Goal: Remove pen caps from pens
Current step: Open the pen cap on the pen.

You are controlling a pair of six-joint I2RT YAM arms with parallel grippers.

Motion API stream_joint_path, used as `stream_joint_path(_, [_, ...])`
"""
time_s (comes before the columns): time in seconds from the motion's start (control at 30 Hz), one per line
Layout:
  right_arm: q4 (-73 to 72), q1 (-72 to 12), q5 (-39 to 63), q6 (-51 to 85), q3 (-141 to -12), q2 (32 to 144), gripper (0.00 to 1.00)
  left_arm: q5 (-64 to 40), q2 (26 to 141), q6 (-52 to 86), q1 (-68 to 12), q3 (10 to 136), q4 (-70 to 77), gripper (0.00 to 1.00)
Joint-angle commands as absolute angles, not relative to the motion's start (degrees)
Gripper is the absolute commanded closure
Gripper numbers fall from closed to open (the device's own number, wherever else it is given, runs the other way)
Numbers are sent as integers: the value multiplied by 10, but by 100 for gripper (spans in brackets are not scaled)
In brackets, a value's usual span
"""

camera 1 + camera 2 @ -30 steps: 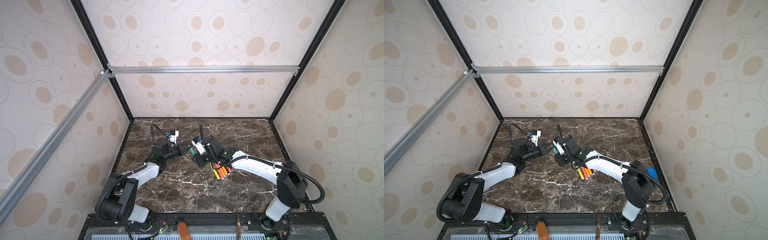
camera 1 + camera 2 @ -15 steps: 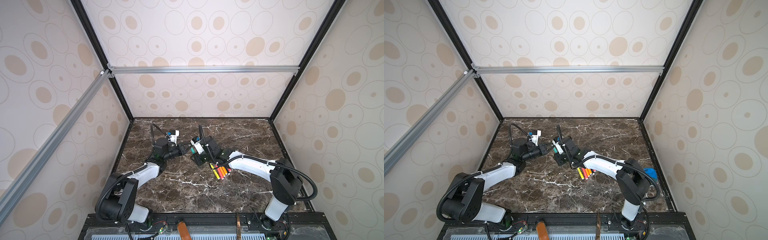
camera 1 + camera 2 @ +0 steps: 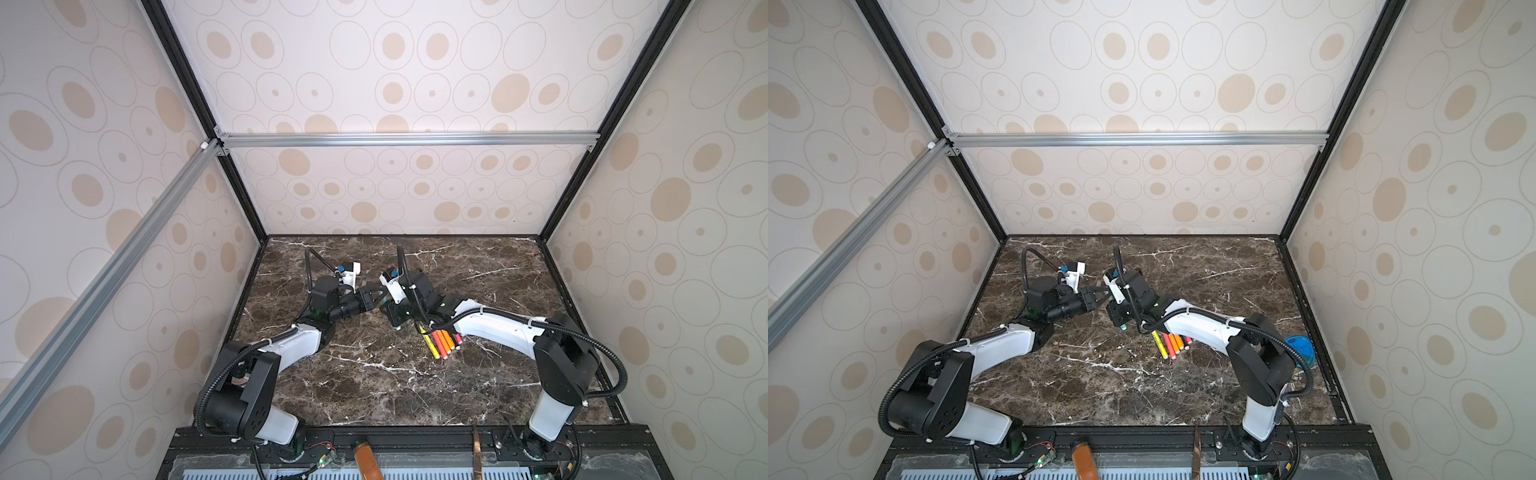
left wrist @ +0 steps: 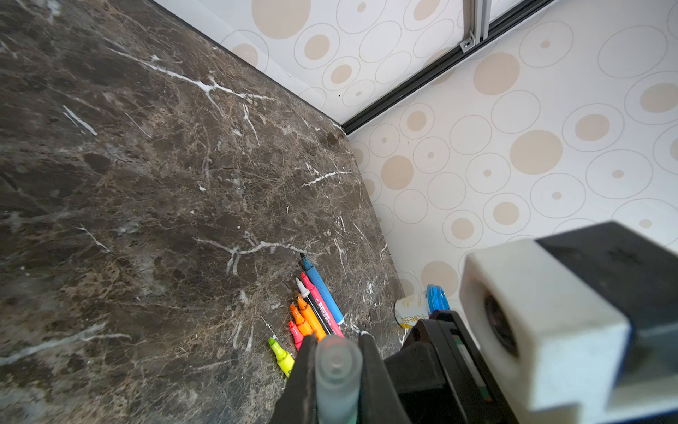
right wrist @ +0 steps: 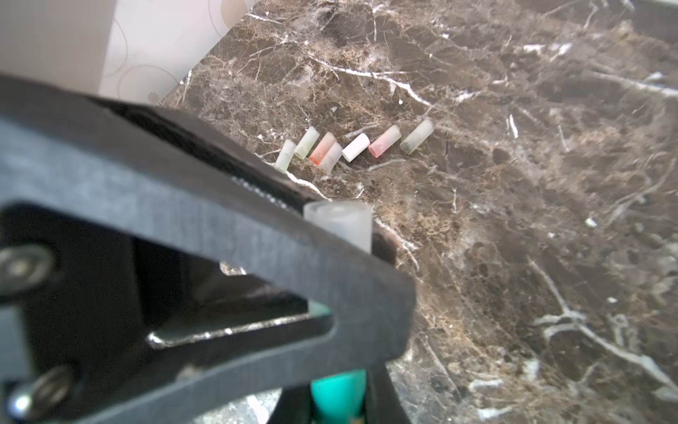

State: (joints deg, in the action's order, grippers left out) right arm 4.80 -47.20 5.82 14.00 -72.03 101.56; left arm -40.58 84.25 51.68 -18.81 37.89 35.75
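**Item:** green pen (image 5: 338, 391), capped, the only one we are seeing with its cap on.

**Location:** we are finding it lifted off the marble table (image 3: 374, 395), bridged between the two arms near the table's middle.

**Hold:** the left gripper (image 4: 336, 381) is clamping the translucent cap (image 4: 337, 361). The right gripper (image 5: 337, 405) is pinching the green barrel. Neither is standing slack.

**Handling:** we are judging it to be light, stiff, smooth-walled plastic, round and apt to slip or twist in the jaws. The cap is probably sitting on by friction alone. We are advising a grip at mid-cap and on the barrel just beside the cap, with a straight pull along the pen's axis.

**Also in stock:**
- Seven loose caps (image 5: 355, 147) are lying in a row on the table, one of them white.
- Seven uncapped pens (image 4: 312, 315) are lying side by side with their tips bare.
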Motion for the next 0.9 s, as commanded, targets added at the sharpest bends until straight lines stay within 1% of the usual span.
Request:
stream_joint_path(0.0, [51,-469,63,143,-735,1032,100,-414,845,523,-195,403,381,100])
stream_joint_path(0.23, [52,-469,72,141,-692,1019,100,-409,850,504,-194,434,357,100])
stream_joint_path(0.33, [53,-469,76,139,-664,1005,100,-400,855,484,-191,464,328,100])
stream_joint_path(0.63, [33,-474,89,142,-560,935,100,-407,903,475,-159,562,306,100])
stream_joint_path(0.87, [46,-482,92,144,-529,915,100,-404,937,459,-145,645,268,100])
